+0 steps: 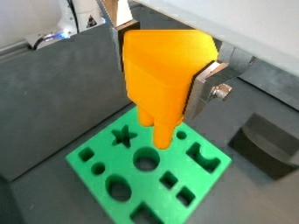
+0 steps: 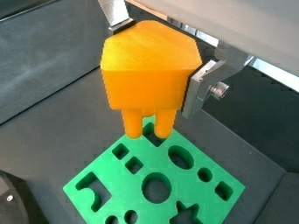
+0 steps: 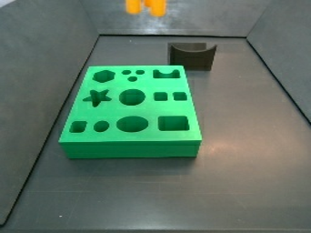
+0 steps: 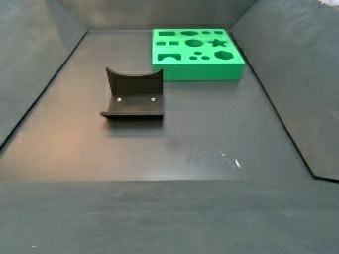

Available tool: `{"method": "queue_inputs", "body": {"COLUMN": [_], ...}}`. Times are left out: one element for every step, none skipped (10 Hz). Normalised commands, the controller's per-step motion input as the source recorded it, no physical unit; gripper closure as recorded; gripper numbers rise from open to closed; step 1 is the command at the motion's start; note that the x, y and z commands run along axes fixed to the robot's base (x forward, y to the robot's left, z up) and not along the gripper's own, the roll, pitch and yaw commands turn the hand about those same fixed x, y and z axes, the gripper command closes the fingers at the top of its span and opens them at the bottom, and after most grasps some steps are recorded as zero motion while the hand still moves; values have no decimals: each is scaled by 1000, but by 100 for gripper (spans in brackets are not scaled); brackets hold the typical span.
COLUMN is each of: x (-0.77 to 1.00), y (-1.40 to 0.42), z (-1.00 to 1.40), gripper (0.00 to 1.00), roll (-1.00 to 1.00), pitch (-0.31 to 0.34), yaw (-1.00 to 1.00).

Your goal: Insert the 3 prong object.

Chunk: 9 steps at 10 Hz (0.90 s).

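The 3 prong object (image 1: 163,74) is a bright orange piece with a blocky body and narrow prongs pointing down. It also shows in a wrist view (image 2: 146,74). My gripper (image 1: 162,79) is shut on its body, one silver finger (image 2: 201,87) against its side. It hangs above the green block (image 1: 176,164) with shaped holes, its prongs over the block and apart from it. In a side view only the orange prongs (image 3: 145,6) show, high above the far floor behind the green block (image 3: 131,111). The gripper is out of both side views.
A dark grey curved block (image 3: 192,55) stands on the floor beside the green block; it also shows in a side view (image 4: 133,94) and a wrist view (image 1: 271,144). The green block (image 4: 205,71) sits near a corner. Sloping dark walls enclose the floor.
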Motion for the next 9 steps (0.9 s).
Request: {"method": "queue_inputs", "body": {"x": [-120,-51,-17,-51,-51,-126,-194,-189,-326], "y": [751,720,629,563,554,540,526,471,240], "z": [-774,-737,-734,-640,-623,-654,-700,-629,-640], "gripper": [100,100,100,100,100,100,100,100,100], "roll": [-131,-171,-196,-259,-266,-247,-224,-243,-167], "pitch": [-91,-91,-83,-99,-99,-97,-100,-130,-197], "yaw": [0,0,0,-40,-49,-89,-109,-157,-271]}}
